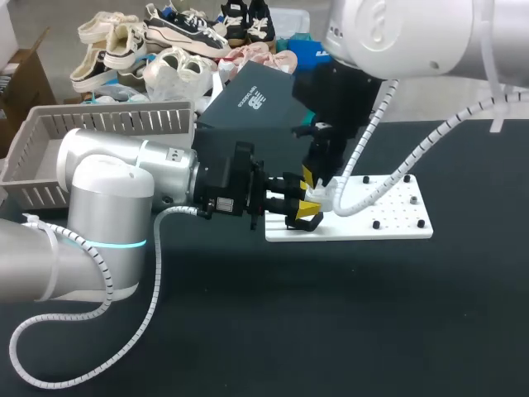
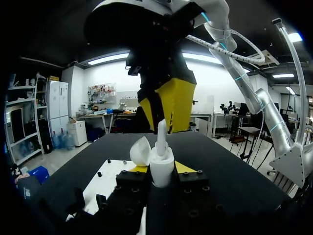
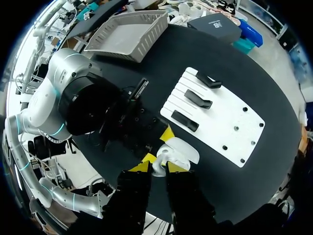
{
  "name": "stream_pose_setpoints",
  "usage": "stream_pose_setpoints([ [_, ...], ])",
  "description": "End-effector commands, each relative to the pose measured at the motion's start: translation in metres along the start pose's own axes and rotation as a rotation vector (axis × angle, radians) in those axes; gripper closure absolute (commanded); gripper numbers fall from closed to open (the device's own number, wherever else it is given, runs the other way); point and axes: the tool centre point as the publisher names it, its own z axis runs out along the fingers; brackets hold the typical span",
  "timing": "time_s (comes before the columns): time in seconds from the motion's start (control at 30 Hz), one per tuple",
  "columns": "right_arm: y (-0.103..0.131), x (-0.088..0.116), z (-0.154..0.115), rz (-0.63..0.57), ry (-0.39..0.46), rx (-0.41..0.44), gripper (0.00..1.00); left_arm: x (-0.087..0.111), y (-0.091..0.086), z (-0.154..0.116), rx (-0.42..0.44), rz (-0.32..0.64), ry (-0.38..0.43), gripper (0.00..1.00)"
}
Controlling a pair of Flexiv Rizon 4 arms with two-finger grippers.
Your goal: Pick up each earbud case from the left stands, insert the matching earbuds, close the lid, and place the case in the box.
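The left arm (image 1: 107,207) is built of fat, rounded silver-grey links, with a thin cyan light ring (image 1: 116,244) around one joint. A white spiral-wrapped cable (image 1: 154,298) loops along it, bound on by a white zip tie (image 1: 37,223). Its wrist is a black block bearing a small square label (image 1: 223,204). The left gripper (image 1: 309,208) is black with bright yellow tips, its fingers (image 2: 129,183) dotted with round black screws. The right arm (image 1: 397,29) is glossy pale grey with a faint embossed mark and a second white spiral hose (image 1: 421,145). It has a black wrist, and the right gripper (image 1: 314,182) is likewise black-fingered and yellow-tipped.
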Motion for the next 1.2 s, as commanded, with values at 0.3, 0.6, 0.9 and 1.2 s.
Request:
stream_pose_setpoints([
  [0.3, -0.0034, 0.0042, 0.0033, 0.004, -0.02, -0.005, 1.0, 0.0003, -0.0013, 0.0006, -0.006, 0.001, 0.0, 1.0],
  [0.6, -0.003, 0.0027, 0.0043, -0.002, -0.025, -0.002, 1.0, 0.0003, -0.0013, 0.0006, -0.006, 0.001, 0.0, 1.0],
  [0.9, -0.0026, -0.0004, 0.006, 0.0, -0.03, 0.005, 1.0, 0.0003, -0.0013, 0.0006, -0.006, 0.001, 0.0, 1.0],
  [1.2, -0.0036, -0.0035, 0.0076, 0.008, -0.037, 0.009, 1.0, 0.0003, -0.0013, 0.0006, -0.006, 0.001, 0.0, 1.0],
])
